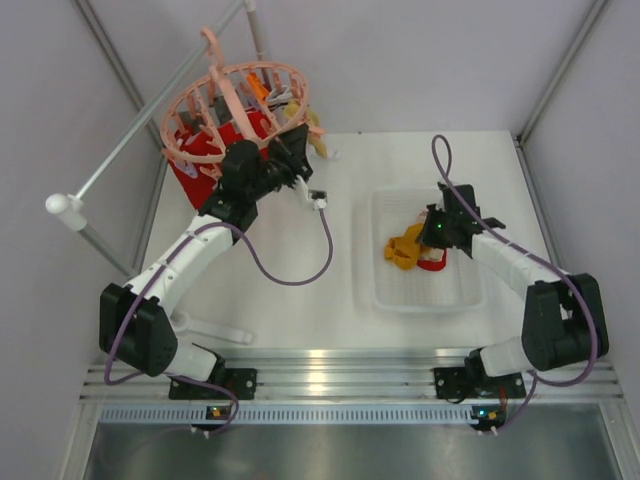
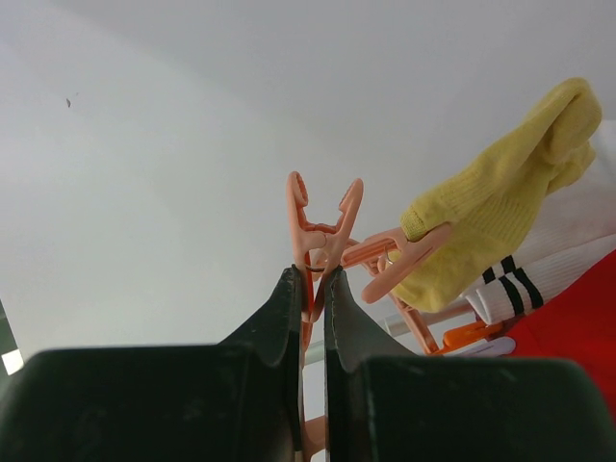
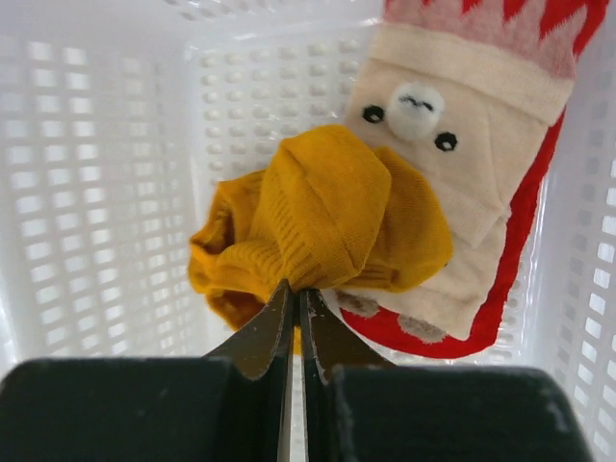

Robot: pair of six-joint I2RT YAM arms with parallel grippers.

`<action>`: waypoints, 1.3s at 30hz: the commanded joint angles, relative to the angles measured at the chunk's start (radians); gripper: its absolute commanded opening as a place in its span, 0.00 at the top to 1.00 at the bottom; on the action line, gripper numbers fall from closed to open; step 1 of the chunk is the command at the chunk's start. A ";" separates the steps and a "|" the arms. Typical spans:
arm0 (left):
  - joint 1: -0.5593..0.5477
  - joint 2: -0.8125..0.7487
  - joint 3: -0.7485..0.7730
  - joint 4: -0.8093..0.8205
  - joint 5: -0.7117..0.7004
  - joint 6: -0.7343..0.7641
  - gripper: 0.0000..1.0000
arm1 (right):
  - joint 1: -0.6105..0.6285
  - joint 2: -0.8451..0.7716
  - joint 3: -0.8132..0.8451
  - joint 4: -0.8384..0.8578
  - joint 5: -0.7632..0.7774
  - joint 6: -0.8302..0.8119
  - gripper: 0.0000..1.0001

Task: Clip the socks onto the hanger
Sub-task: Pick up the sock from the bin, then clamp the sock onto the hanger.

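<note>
The salmon-pink round hanger [image 1: 235, 110] hangs at the back left. My left gripper [image 1: 292, 168] is at its near side, shut on the handles of a pink clip peg [image 2: 320, 236], whose tips stand apart. A pale yellow sock [image 2: 500, 202] hangs in the neighbouring peg, with a white striped sock and red fabric [image 2: 568, 327] beside it. My right gripper [image 1: 432, 236] is inside the white basket [image 1: 392, 290], shut on a fold of the mustard-yellow sock [image 3: 322, 217]. That sock lies on a red sock with a cream bear-face cuff [image 3: 472, 183].
A grey metal rail [image 1: 150, 110] with a white end knob runs diagonally past the hanger at the left. A purple cable [image 1: 300, 275] loops over the table between the arms. White enclosure walls stand at the back, left and right.
</note>
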 commanded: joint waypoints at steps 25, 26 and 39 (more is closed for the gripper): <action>0.026 -0.027 0.000 0.011 0.023 -0.042 1.00 | -0.037 -0.023 0.219 0.286 -0.257 0.212 1.00; 0.027 -0.025 -0.001 0.011 0.023 -0.043 1.00 | -0.035 -0.018 0.255 0.294 -0.289 0.236 1.00; 0.046 -0.013 -0.026 0.050 0.058 -0.026 1.00 | 0.040 0.123 0.533 0.433 -0.362 0.524 1.00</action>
